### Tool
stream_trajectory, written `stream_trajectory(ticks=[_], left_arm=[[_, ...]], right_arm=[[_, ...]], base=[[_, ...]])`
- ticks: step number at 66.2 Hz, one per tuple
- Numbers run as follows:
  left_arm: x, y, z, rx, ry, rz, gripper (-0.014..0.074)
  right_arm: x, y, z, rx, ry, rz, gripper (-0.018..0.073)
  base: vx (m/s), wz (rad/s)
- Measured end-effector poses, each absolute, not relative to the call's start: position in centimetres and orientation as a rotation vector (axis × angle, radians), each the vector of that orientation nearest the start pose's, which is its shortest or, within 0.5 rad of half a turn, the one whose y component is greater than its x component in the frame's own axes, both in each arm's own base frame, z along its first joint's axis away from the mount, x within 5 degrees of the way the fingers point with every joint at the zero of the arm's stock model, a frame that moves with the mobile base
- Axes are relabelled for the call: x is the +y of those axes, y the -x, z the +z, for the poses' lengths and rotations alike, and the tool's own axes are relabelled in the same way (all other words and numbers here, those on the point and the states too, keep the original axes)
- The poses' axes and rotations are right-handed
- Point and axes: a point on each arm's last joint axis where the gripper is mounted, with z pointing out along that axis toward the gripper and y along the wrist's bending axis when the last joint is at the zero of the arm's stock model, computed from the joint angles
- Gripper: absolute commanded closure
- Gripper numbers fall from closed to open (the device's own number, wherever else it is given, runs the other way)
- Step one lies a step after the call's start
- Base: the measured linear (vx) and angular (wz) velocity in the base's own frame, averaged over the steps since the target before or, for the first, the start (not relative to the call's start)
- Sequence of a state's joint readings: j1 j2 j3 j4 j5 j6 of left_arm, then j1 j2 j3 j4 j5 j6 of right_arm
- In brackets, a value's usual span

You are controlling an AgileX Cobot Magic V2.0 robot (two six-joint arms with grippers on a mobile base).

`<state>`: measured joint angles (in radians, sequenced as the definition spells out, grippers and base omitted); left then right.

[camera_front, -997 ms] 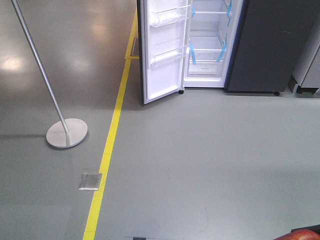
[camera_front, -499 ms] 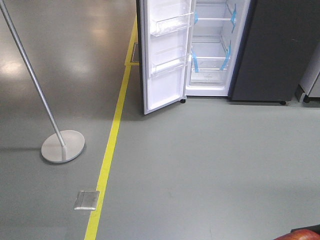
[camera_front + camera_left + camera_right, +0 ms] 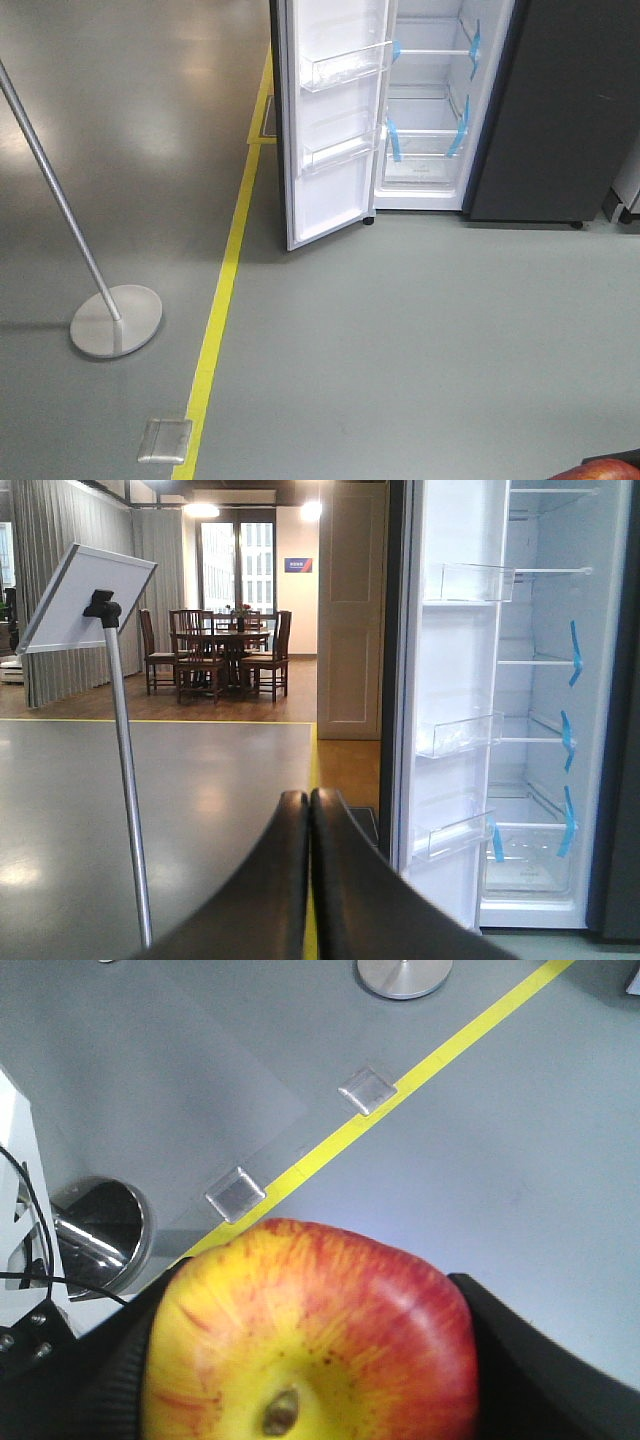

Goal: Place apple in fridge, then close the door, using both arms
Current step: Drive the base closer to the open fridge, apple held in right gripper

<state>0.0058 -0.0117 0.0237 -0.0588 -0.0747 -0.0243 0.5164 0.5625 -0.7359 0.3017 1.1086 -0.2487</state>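
apple (image 3: pixel 300 1320): clamped in the right gripper (image 3: pixel 312 1385), stem end facing the wrist cam, yellow around the stem and red toward the top. In the front view only a red sliver pokes in at the bottom right corner.
right jaws: closed on the apple, one black pad (image 3: pixel 525 1360) on each side of it and touching the skin.
left gripper (image 3: pixel 307 810): jaws pressed flat together with nothing between them, held up in the air and pointing toward the fridge.
fridge (image 3: pixel 428 175): top middle of the front view, white inside, glass shelves, blue tape strips (image 3: pixel 458 138) on the shelf edges. Well apart from the apple, a big stretch of grey floor (image 3: pixel 420 330) between them.
door (image 3: pixel 330 195): swung wide open to the left, white inner side facing us, clear bins (image 3: pixel 345 65) on it, lower corner close to the floor.
dark grey panel (image 3: pixel 570 110): right beside the fridge, upper right of the frame.
yellow line (image 3: pixel 225 290): runs from the bottom of the frame up to the left of the door.
stand (image 3: pixel 113 322): round metal base left of the line, pole leaning off to the upper left. The left wrist view shows a tilted board (image 3: pixel 85 598) on top.
floor plate (image 3: pixel 165 440): small metal square, bottom left, just beside the yellow line.
background: wooden chairs (image 3: pixel 225 660) by a window, far back in the left wrist view.
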Motion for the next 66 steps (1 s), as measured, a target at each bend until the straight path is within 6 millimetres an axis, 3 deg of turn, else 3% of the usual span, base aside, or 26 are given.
stream_trajectory(ticks=[66], left_arm=[[0.07, -5.55, 21.26, 1.42, 0.067, -0.061, 0.0602]], right_arm=[[5.93, -5.54, 32.74, 2.263, 0.868, 0.51, 0.0409]], base=[[0.15, -0.04]])
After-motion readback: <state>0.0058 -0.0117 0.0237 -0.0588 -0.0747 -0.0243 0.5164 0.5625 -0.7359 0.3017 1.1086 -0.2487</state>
